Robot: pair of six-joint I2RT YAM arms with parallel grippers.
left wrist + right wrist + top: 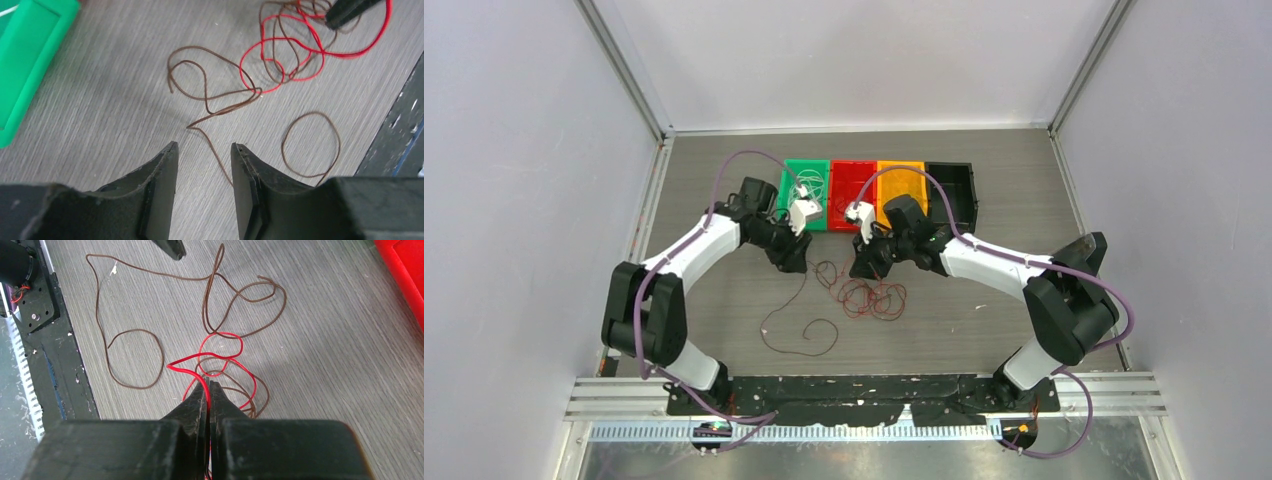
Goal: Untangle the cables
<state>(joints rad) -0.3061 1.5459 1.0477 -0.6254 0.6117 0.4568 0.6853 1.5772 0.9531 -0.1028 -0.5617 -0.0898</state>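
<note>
Loosely, the bundle of thin, curling cables [870, 296] is lying on the grey wood-grain counter [1014, 320], between the two arms and nearer to the arm bases than the row of shallow plastic trays: the green tray [796, 168], the red tray [852, 172], the orange tray [902, 172] and the black tray [952, 185].

The right hand [208, 385] is pressing its fingers together with no gap showing, and it is pinching the thin red wire [182, 369], which is running straight into the fingertips. The red loops are lying just beyond those tips, interlaced with coils of the thin dark brown wire [250, 300].

The left hand [204, 148] is hovering low over the counter with its fingers standing partly apart (a clear gap is showing between them). One strand of the brown wire is trailing down through that gap, lying closer to one finger than to the other; whether it is touching that finger I cannot tell. Ahead of this hand the brown strand is looping toward the red tangle, and a round brown curl [311, 145] at one end of it is lying just to the side.
</note>
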